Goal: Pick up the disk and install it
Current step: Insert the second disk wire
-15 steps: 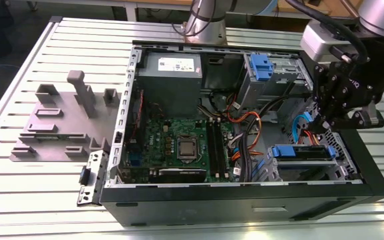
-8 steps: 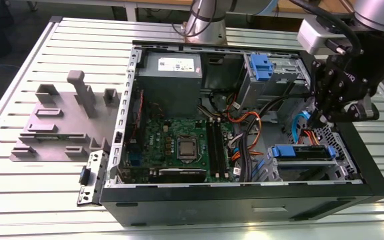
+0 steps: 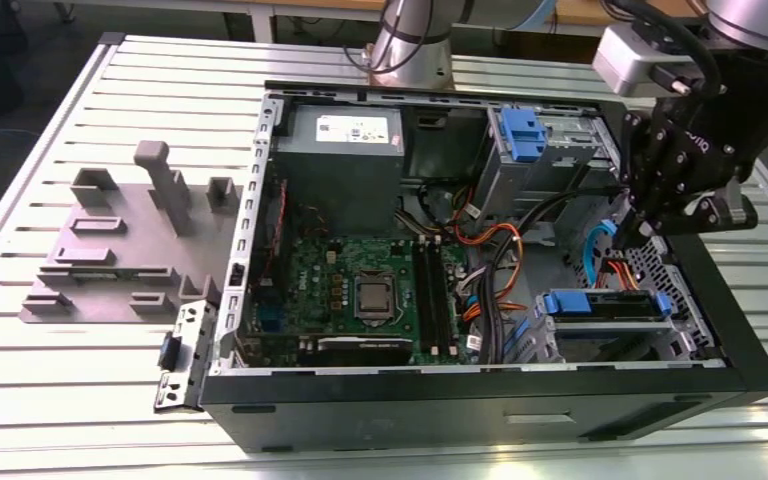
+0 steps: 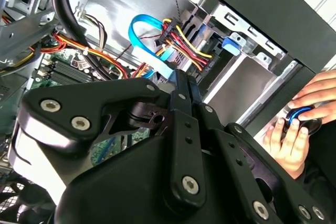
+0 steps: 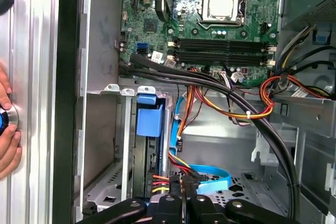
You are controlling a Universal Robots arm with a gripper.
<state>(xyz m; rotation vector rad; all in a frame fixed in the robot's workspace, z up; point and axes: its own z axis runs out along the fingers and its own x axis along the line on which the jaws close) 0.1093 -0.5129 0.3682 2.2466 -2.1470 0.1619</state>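
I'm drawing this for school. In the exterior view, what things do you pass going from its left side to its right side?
Grey slotted holder block → green motherboard → orange and black cables → blue drive carrier in its bay → the gripper, hanging over the open computer case.

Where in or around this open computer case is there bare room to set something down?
Free: the slatted table in front of the grey holder block, and the strip right of the computer case. Crowded: the case floor beside the motherboard, crossed by cables, with the gripper above.
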